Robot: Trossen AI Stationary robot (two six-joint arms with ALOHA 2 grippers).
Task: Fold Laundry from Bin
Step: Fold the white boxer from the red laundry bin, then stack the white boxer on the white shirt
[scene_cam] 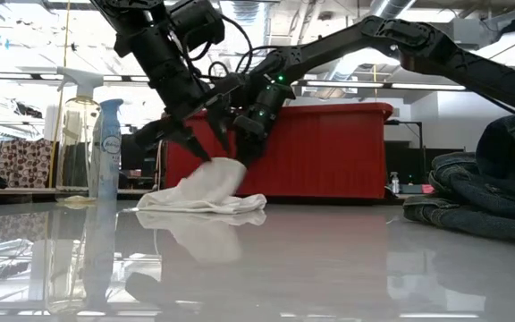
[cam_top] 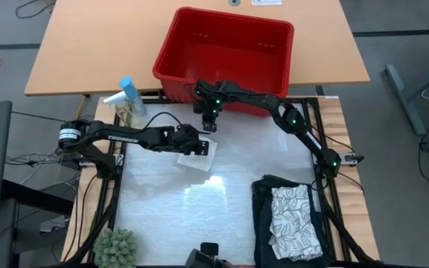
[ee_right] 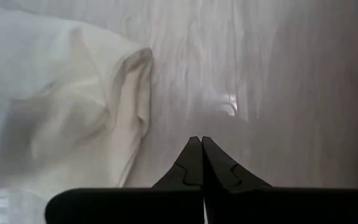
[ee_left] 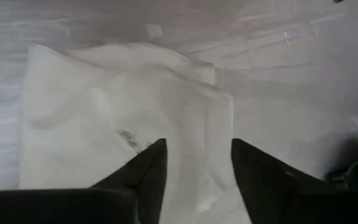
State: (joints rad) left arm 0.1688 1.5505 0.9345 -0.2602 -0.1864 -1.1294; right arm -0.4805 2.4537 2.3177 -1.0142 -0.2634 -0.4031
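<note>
The left claw [cam_top: 197,144] stands spread over the small whitish cloth [cam_top: 198,155], which lies bunched on the table [cam_top: 199,216] in front of the red bin [cam_top: 226,52]. The right claw [cam_top: 208,125], pressed together and empty, hangs just beside it.

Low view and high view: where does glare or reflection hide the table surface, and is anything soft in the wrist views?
High view: bright glare on the table below the whitish cloth. Low view: glossy top mirrors the cloth and spray bottle. Left wrist view: fingers sharper, cloth blurred. Right wrist view: small glare spot, cloth soft.
</note>
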